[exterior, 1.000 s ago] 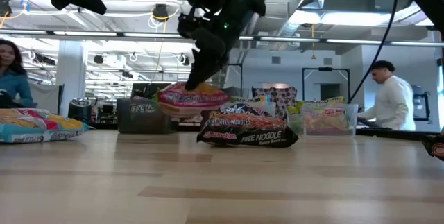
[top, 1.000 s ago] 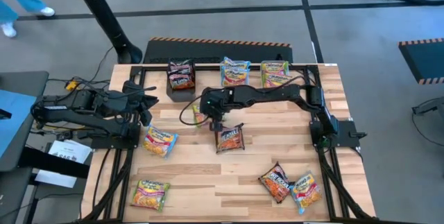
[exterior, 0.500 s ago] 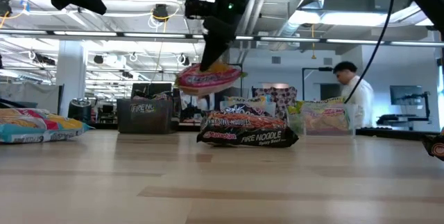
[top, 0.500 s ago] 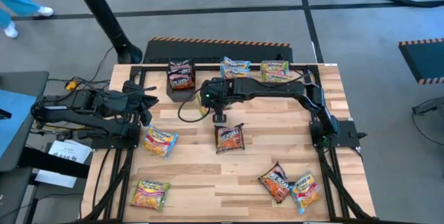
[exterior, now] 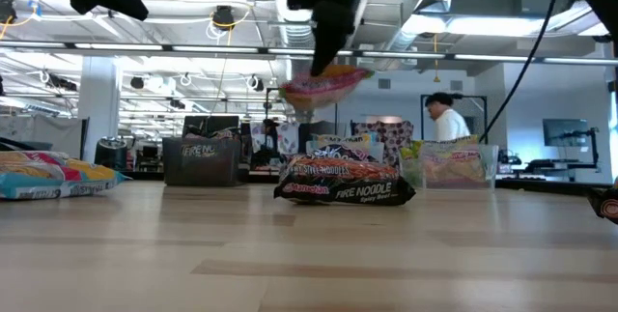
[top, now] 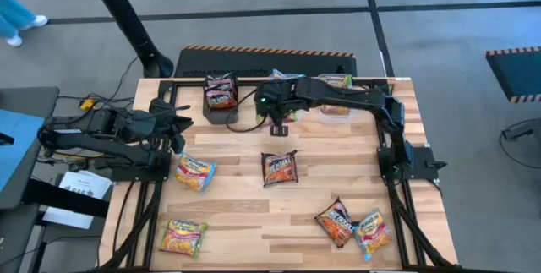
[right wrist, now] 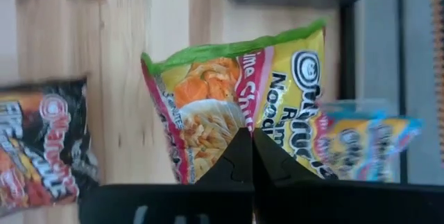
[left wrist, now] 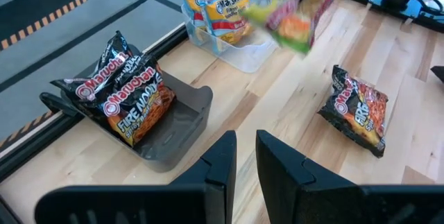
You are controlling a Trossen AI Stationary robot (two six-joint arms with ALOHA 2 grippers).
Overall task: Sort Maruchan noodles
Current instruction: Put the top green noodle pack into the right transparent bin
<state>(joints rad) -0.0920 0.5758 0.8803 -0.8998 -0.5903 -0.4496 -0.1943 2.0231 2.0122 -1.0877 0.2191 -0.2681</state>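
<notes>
right pincer (right wrist: 252,156) clamped on green-edged packet (right wrist: 243,102)

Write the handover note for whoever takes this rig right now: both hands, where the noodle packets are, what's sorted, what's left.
Right hand: shut on a green-edged packet, held in the air near the clear tubs at the table's far edge.
Left hand: holds nothing, waiting at the left side of the table.
Sorted: two dark packets stand in the black box; blue-edged packets sit in one clear tub, and more packets in the tub beside it.
Left on the table: a dark packet mid-table, a packet at the left, one near the front left, and two at the front right.
</notes>
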